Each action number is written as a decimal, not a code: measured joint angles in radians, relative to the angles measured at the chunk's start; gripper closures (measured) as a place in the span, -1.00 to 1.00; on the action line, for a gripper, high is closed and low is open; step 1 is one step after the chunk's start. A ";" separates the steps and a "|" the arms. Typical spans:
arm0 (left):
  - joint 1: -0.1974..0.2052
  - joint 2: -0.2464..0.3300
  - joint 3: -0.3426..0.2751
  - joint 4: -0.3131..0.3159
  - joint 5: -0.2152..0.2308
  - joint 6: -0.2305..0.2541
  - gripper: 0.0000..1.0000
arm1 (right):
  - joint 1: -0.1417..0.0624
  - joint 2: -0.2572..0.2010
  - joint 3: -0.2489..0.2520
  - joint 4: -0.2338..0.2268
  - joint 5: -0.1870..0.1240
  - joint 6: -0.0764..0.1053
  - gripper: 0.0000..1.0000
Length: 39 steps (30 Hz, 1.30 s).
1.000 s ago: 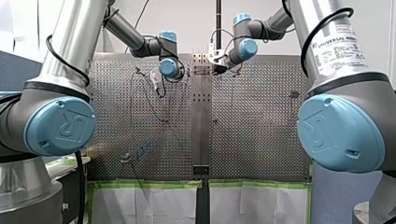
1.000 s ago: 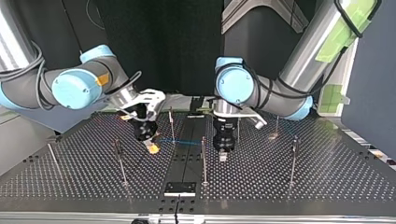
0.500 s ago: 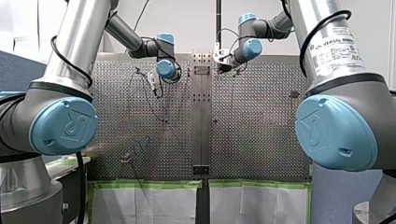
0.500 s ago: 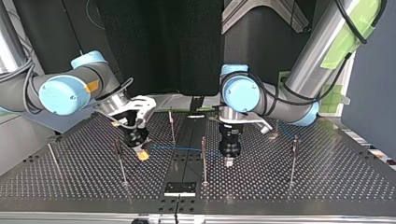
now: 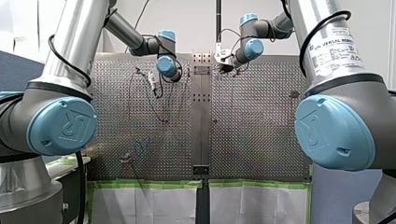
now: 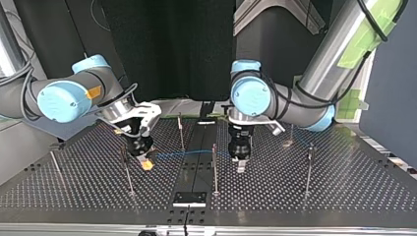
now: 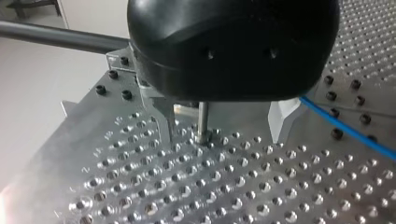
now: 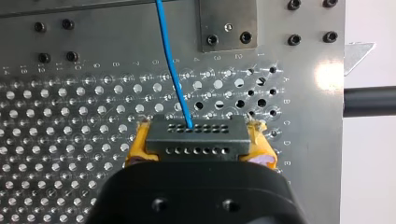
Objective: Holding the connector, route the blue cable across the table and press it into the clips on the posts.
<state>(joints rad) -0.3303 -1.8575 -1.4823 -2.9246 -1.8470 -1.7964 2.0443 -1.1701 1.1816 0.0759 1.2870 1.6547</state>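
Note:
My right gripper [image 8: 198, 151] is shut with its yellow pads on a grey connector [image 8: 196, 139]. The blue cable [image 8: 170, 60] leaves the connector and runs ahead over the plate. In the top view my right gripper [image 6: 146, 164] hangs low at the left of the middle strip. From there the blue cable [image 6: 196, 153] stretches to my left gripper [image 6: 240, 166]. My left gripper [image 7: 223, 135] is open just above the plate with nothing between its fingers. A thin post [image 7: 202, 119] stands just past the gap. The blue cable [image 7: 345, 128] passes outside the pale finger [image 7: 281, 116].
Several thin posts stand on the perforated table [image 6: 344, 187], among them a post [image 6: 214, 167] beside my left gripper, a post [image 6: 126, 169] by my right gripper and a post [image 6: 309, 167] further right. A dark plate [image 6: 189, 198] sits at the near edge.
My right gripper has carried the connector toward the top view's left and nearer its camera, drawing out more blue cable. My left gripper has shifted slightly, staying low over the plate.

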 joint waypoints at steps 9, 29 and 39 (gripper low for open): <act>-0.019 0.070 -0.042 -0.077 0.009 -0.014 -1.00 | -0.001 -0.001 0.000 0.001 0.000 -0.002 1.00; -0.118 0.169 -0.114 -0.090 0.043 -0.001 -1.00 | -0.014 -0.004 -0.001 0.001 0.000 -0.002 1.00; -0.187 0.168 -0.083 -0.030 0.041 -0.028 -1.00 | -0.025 -0.007 -0.002 0.003 0.018 -0.002 1.00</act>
<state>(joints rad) -0.5175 -1.6900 -1.5649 -2.9543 -1.8060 -1.8248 2.0193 -1.1766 1.1793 0.0790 1.3051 1.6526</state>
